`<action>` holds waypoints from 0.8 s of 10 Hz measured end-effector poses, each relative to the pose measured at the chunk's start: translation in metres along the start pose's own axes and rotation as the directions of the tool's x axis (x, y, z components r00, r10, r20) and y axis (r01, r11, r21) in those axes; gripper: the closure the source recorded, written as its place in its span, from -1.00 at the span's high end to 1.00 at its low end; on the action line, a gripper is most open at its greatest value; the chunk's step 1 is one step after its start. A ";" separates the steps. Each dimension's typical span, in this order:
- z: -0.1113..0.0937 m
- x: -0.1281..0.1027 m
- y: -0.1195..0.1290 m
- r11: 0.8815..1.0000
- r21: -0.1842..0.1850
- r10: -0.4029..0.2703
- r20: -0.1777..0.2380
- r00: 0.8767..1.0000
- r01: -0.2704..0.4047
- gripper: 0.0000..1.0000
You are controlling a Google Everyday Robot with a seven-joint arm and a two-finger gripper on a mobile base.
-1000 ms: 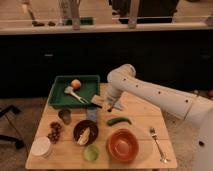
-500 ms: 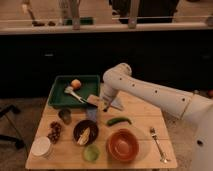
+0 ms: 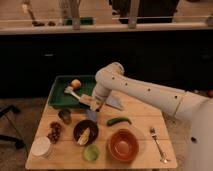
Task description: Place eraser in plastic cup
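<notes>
The plastic cup [image 3: 91, 152] is small, round and light green; it stands at the table's front edge between the dark bowl [image 3: 85, 132] and the orange bowl [image 3: 122, 145]. My gripper [image 3: 94, 105] hangs on the white arm over the tray's front right corner, well behind the cup. A pale tan piece [image 3: 86, 101] sits at the gripper's tip; I cannot tell whether it is the eraser or whether it is held. A small blue object [image 3: 91, 115] lies just below the gripper.
The green tray [image 3: 60, 97] holds an orange fruit [image 3: 75, 83] and a brush [image 3: 70, 91]. A white round container [image 3: 41, 147], red fruit [image 3: 53, 132], a dark small cup [image 3: 65, 116], a green vegetable [image 3: 118, 120] and a fork [image 3: 157, 142] are on the wooden table [image 3: 145, 125].
The arm has swung a little to the left, bringing the gripper from right of the tray to its front right corner. Nothing else on the table has moved.
</notes>
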State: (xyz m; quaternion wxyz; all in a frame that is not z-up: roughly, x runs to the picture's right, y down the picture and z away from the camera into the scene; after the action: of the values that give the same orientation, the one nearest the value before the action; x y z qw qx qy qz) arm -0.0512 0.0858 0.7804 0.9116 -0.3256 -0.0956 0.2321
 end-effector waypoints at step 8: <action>-0.014 0.056 0.028 0.915 -0.102 -0.388 0.038 0.921 0.390 -0.98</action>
State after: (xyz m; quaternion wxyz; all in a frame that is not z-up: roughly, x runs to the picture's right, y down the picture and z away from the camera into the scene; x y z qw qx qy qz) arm -0.0078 0.1244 0.7536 0.9198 -0.3469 -0.1784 0.0434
